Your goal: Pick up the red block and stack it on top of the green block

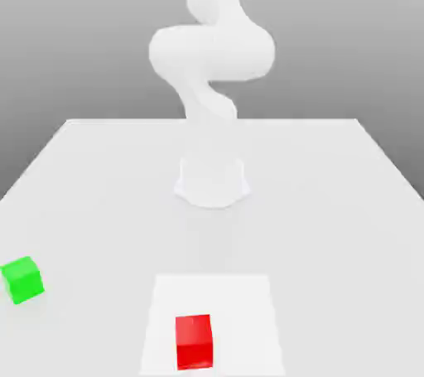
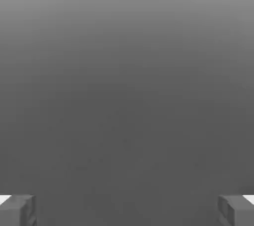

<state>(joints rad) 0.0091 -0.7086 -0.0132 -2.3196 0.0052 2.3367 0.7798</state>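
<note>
We see the bright red cube with plain matte faces (image 1: 195, 342) resting on a pale, flat panel (image 1: 211, 301) at the near part of the white surface (image 1: 323, 226). The bright green cube with plain matte faces (image 1: 22, 279) sits at the exterior view's left, well apart from the red one and turned at an angle. Behind them stands the smooth white robot arm (image 1: 212, 52) on its base (image 1: 212, 181). In the hand view, we make out the grey two-fingered pincer (image 2: 127, 211) released, its tips wide apart with, as far as we can tell, nothing between them.
</note>
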